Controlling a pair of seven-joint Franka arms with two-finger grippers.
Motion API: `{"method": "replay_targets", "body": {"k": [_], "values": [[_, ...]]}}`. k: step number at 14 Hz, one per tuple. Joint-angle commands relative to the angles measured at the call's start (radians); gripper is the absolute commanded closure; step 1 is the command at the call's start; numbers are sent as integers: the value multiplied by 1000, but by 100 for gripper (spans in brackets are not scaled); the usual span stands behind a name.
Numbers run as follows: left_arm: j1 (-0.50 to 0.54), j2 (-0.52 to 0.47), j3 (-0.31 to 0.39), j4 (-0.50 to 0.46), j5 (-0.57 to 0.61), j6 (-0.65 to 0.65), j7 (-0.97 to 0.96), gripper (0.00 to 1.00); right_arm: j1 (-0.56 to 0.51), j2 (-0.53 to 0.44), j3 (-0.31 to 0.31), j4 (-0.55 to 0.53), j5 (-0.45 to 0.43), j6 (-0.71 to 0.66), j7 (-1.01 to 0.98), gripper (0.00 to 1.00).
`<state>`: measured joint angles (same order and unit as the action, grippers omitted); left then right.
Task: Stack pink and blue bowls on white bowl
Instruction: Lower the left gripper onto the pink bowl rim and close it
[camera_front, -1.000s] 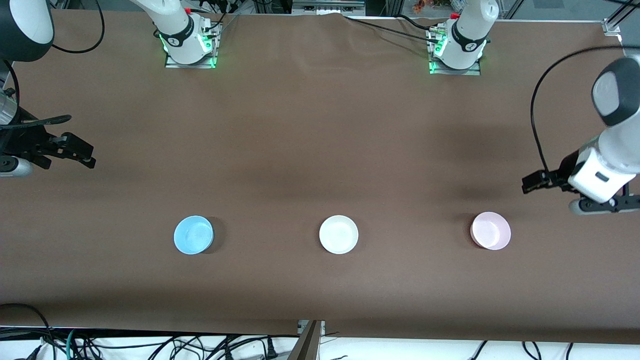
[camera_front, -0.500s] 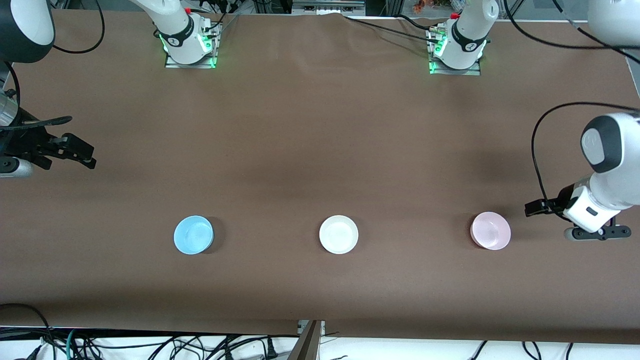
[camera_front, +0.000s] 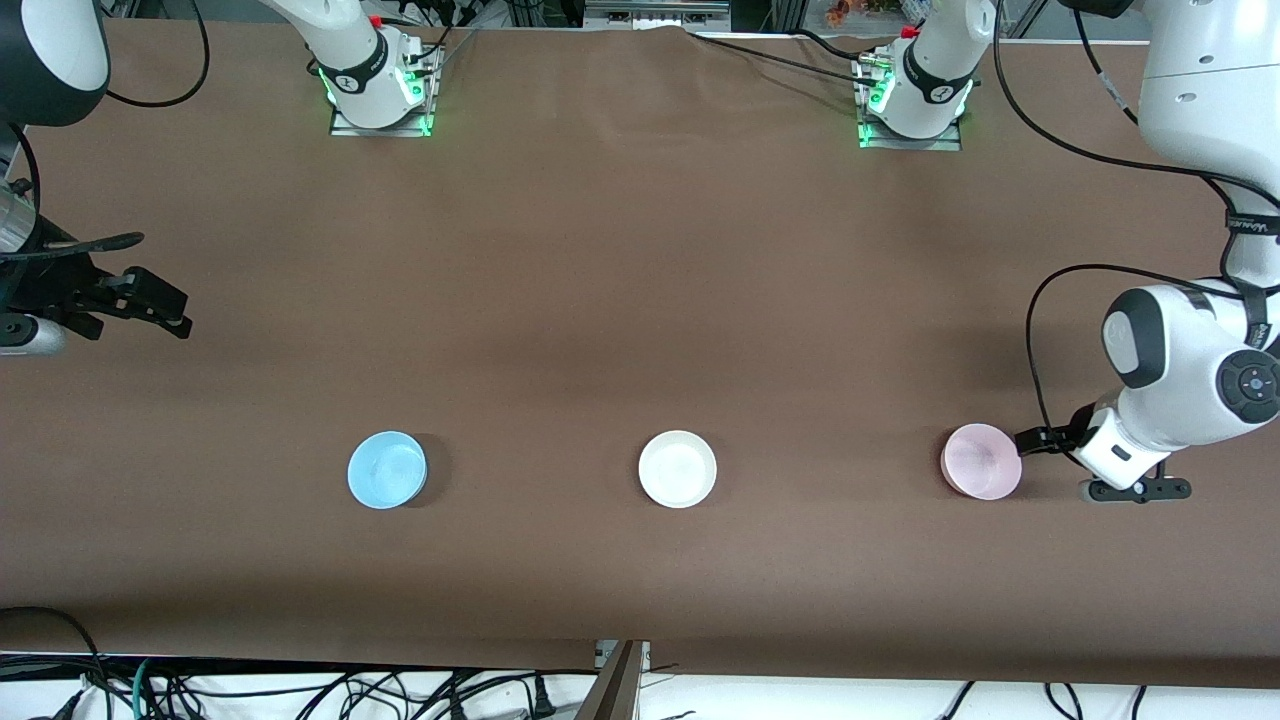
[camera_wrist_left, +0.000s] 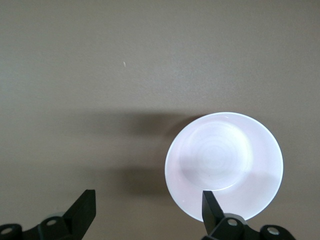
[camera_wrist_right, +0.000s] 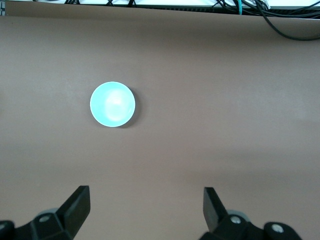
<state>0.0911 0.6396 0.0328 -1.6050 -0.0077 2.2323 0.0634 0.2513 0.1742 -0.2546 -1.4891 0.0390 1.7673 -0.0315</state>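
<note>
The light blue bowl, the white bowl and the pale pink bowl stand apart in a row, with the white one in the middle. My left gripper is open and low beside the pink bowl, at the left arm's end of the table. In the left wrist view one of its fingers is over the rim of the pink bowl. My right gripper is open and waits at the right arm's end. The right wrist view shows the blue bowl well ahead of it.
A brown cloth covers the table. The two arm bases stand at the table's edge farthest from the front camera. Cables hang below the nearest edge.
My left gripper has come down and moved toward the pink bowl until it is at the bowl's rim. The right arm and all three bowls have not moved.
</note>
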Motion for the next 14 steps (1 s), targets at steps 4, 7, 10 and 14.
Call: {"method": "replay_targets", "body": {"k": [4,7,10,14], "values": [[-10,21,1,-12,-90,63,0,12,-10,1,3,6,16,14,12,0],[-25,25,1,-10,-115,66,-17,13,-17,1,3,4,18,14,12,0],[-19,25,1,-33,-106,110,-5,15,-17,1,1,3,16,14,12,0],[-25,48,1,-41,-104,154,-5,18,-17,1,3,4,18,14,12,0]]}}
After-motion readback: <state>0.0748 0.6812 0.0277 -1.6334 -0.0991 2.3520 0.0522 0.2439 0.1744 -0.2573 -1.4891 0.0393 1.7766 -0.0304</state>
